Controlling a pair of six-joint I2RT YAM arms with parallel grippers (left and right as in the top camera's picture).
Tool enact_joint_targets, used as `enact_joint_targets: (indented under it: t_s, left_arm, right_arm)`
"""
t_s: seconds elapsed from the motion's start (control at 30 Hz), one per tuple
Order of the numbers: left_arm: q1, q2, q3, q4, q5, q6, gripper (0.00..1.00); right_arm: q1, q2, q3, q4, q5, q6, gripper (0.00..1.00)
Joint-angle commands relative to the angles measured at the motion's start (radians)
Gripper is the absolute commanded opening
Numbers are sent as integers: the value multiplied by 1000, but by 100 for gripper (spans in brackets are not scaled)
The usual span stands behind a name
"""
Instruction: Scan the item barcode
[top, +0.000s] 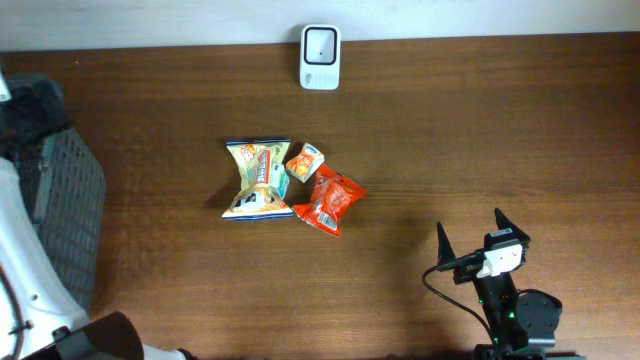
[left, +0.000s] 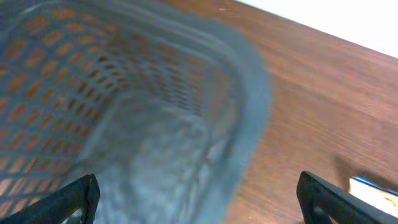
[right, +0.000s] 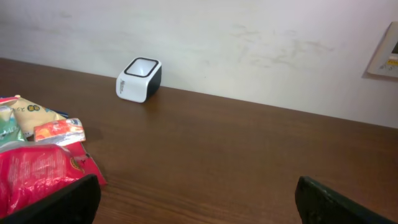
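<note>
Three snack packets lie together mid-table: a yellow-and-blue bag (top: 258, 180), a small orange packet (top: 305, 161) and a red bag (top: 330, 200) (right: 34, 171). The white barcode scanner (top: 320, 57) (right: 139, 79) stands at the table's far edge. My right gripper (top: 470, 238) (right: 198, 199) is open and empty at the front right, well clear of the packets. My left gripper (left: 198, 199) is open and empty too, hovering over the rim of the grey mesh basket (left: 143, 106); in the overhead view it is hidden at the left edge.
The grey mesh basket (top: 60, 200) sits at the left edge of the wooden table (top: 480, 130). A white wall (right: 249, 43) rises behind the scanner.
</note>
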Motion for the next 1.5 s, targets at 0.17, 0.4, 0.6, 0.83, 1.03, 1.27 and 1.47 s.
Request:
enact_joint_targets:
  t_s: [0.17, 0.4, 0.6, 0.83, 1.03, 1.27, 1.47]
  left_arm:
    - [21, -3, 0, -22, -6, 15, 99]
    - [21, -3, 0, -28, -6, 15, 99]
    - [21, -3, 0, -28, -6, 15, 99]
    - [21, -3, 0, -28, -6, 15, 99]
    - [21, -3, 0, -28, -6, 15, 99]
    - [21, -3, 0, -28, -6, 15, 99]
    - [21, -3, 0, -28, -6, 15, 99]
  right_arm:
    - [2, -8, -5, -5, 6, -6, 99]
    - [2, -8, -5, -5, 5, -6, 99]
    - [2, -8, -5, -5, 6, -6, 99]
    - [2, -8, -5, -5, 6, -6, 99]
    - [2, -8, -5, -5, 6, -6, 99]
    - [2, -8, -5, -3, 5, -6, 99]
    - [2, -8, -5, 12, -74, -5, 99]
